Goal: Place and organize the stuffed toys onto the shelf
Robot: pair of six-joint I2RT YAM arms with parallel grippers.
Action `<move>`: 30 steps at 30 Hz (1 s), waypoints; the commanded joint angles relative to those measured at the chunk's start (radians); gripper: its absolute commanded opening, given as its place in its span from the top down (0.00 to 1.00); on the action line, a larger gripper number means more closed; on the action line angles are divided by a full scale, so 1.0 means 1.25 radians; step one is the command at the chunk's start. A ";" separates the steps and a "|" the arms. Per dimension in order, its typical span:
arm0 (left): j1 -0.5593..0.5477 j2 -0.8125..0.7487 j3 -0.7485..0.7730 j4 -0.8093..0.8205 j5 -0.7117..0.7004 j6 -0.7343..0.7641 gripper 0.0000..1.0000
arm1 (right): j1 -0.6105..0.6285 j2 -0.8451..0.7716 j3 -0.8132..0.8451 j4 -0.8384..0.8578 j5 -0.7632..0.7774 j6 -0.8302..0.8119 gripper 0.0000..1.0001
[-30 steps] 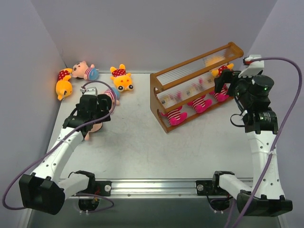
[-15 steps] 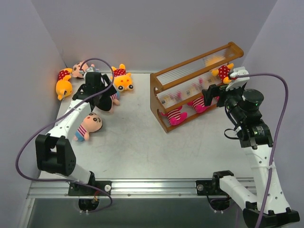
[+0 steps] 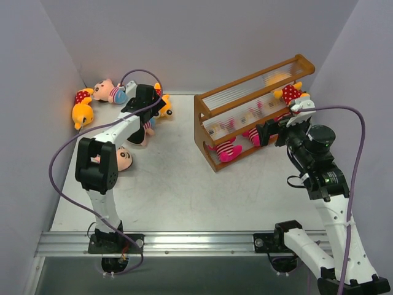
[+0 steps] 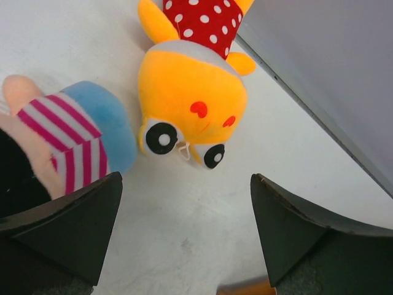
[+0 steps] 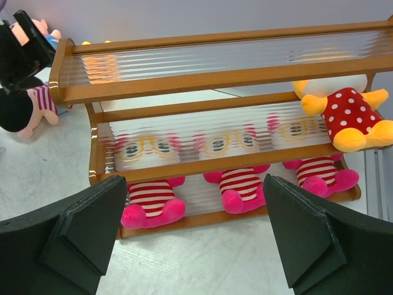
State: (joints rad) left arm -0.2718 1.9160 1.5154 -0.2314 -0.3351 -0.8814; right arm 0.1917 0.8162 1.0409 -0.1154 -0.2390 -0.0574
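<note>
Open and empty, my left gripper (image 4: 184,215) hovers just short of a yellow bear (image 4: 187,104) in a red polka-dot top, lying face up by the back wall (image 3: 163,108). A boy doll in a striped shirt (image 4: 80,135) lies beside its left finger (image 3: 145,127). Another boy (image 3: 120,158), a second yellow bear (image 3: 80,112) and a third boy (image 3: 110,92) lie on the table at the left. My right gripper (image 5: 193,227) is open in front of the shelf (image 5: 202,165). Three magenta striped toys (image 5: 153,200) sit on the shelf's bottom tier, and a yellow bear (image 5: 350,117) sits on the middle tier.
Grey walls close in the table (image 3: 184,184) at the back and both sides. The left arm's purple cable (image 3: 61,153) loops over the left side of the table. A metal rail (image 3: 196,241) runs along the near edge.
My left arm has swung from over the near-left boy doll to the back, up to the yellow bear. My right gripper has moved left and nearer along the shelf front.
</note>
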 commanded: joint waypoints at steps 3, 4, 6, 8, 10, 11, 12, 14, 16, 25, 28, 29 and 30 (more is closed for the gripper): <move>-0.013 0.094 0.121 0.042 -0.094 -0.024 0.08 | 0.011 -0.012 -0.015 0.052 0.011 -0.015 0.00; -0.013 0.109 0.147 0.038 -0.099 -0.024 0.08 | 0.011 -0.011 -0.017 0.053 0.011 -0.017 0.00; -0.013 0.153 0.177 0.026 -0.105 -0.019 0.10 | 0.014 -0.012 -0.018 0.053 0.013 -0.019 0.00; -0.013 0.200 0.221 0.004 -0.111 -0.018 0.11 | 0.015 -0.007 -0.020 0.055 0.014 -0.023 0.01; -0.013 0.243 0.260 -0.009 -0.117 -0.014 0.12 | 0.017 -0.003 -0.020 0.056 0.017 -0.025 0.01; -0.013 0.258 0.272 -0.020 -0.121 -0.010 0.13 | 0.018 -0.001 -0.020 0.054 0.017 -0.026 0.00; -0.013 0.271 0.287 -0.023 -0.121 0.001 0.13 | 0.020 0.000 -0.020 0.054 0.018 -0.028 0.01; -0.013 0.311 0.330 -0.045 -0.126 0.013 0.16 | 0.021 0.004 -0.022 0.053 0.018 -0.030 0.01; -0.011 0.339 0.355 -0.068 -0.128 0.014 0.17 | 0.020 0.008 -0.024 0.054 0.019 -0.034 0.00; 0.004 0.380 0.373 -0.081 -0.090 0.042 0.58 | 0.026 0.029 -0.020 0.054 0.021 -0.036 0.01; 0.005 0.371 0.362 -0.067 -0.085 0.075 0.80 | 0.025 0.031 -0.019 0.052 0.019 -0.035 0.01; 0.004 0.362 0.360 -0.060 -0.084 0.085 0.86 | 0.026 0.031 -0.019 0.051 0.019 -0.035 0.01; 0.005 0.357 0.356 -0.058 -0.084 0.105 0.89 | 0.025 0.032 -0.019 0.052 0.017 -0.034 0.01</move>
State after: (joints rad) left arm -0.2737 2.3699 1.9526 -0.2932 -0.4564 -0.8253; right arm 0.2176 0.8543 1.0122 -0.1009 -0.2241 -0.0914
